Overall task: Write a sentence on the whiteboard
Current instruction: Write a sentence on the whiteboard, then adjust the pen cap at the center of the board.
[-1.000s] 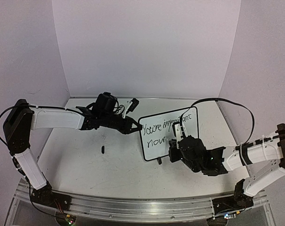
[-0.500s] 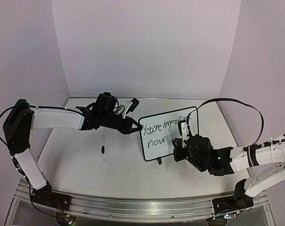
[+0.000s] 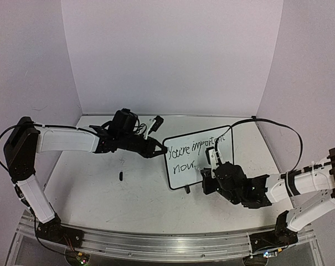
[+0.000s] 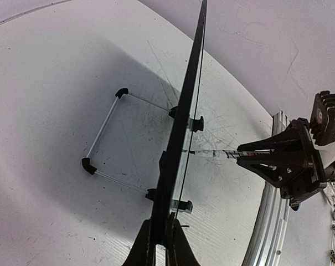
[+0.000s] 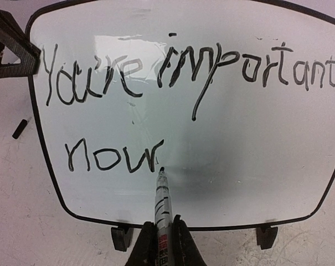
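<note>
Toward the table's (image 3: 101,188) right edge, board (image 5: 239,144) bore "You're important now", seemingly finished; left gripper (image 4: 163,230) clamped board, right gripper (image 5: 159,231) marker (image 5: 161,197).

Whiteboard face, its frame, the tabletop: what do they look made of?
Whiteboard: glossy white face, probably a coated or melamine-like sheet, since it shows a bright glare patch.
Frame: thin, black and dull. It looks like plastic but could be painted metal.
Tabletop: matte white with fine dark scratches, likely laminate or painted board.
</note>
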Controlling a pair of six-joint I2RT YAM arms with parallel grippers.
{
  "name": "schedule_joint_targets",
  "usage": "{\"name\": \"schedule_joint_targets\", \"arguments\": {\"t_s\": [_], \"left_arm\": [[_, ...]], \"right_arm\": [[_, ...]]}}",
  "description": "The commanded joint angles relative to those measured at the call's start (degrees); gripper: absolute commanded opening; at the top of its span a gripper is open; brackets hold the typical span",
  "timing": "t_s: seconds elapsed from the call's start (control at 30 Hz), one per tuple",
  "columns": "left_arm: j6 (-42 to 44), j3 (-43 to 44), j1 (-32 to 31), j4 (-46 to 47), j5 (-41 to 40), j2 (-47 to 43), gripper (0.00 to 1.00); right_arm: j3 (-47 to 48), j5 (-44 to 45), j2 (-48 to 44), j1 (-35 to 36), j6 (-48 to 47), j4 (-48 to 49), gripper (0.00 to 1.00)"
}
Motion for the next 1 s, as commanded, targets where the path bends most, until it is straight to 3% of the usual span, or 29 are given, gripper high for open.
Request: {"name": "schedule_joint_targets", "arguments": {"t_s": [0.0, 0.23, 0.4, 0.5, 0.63, 0.97], "left_arm": [[2.62, 1.75, 0.33, -0.73, -3.10, -0.54, 0.00], [2.62, 1.66, 0.31, -0.73, -3.04, -0.53, 0.00], [2.84, 1.65, 0.33, -0.73, -3.34, -0.34, 0.02], [3.37, 1.74, 0.31, -0.73, -3.64, -0.46, 0.17], [4.57, 1.73, 0.37, -1.03, -5.49, -1.35, 0.37], [3.83, 4.80, 0.37, -4.83, -8.39, -4.75, 0.57]], "right_arm": [[1.58, 1.41, 1.48, -0.41, -0.20, 2.43, 0.00], [2.29, 2.79, 2.94, -0.65, -0.48, 2.75, 0.00], [2.81, -1.47, -4.37, -0.61, 2.19, -5.15, 0.00], [3.51, -3.85, -10.52, -0.57, 3.69, -12.95, 0.00], [3.21, -0.82, -19.74, -0.66, 4.69, -18.02, 0.00], [7.65, 6.56, -25.97, -1.10, 2.41, -22.20, 0.00]]}}
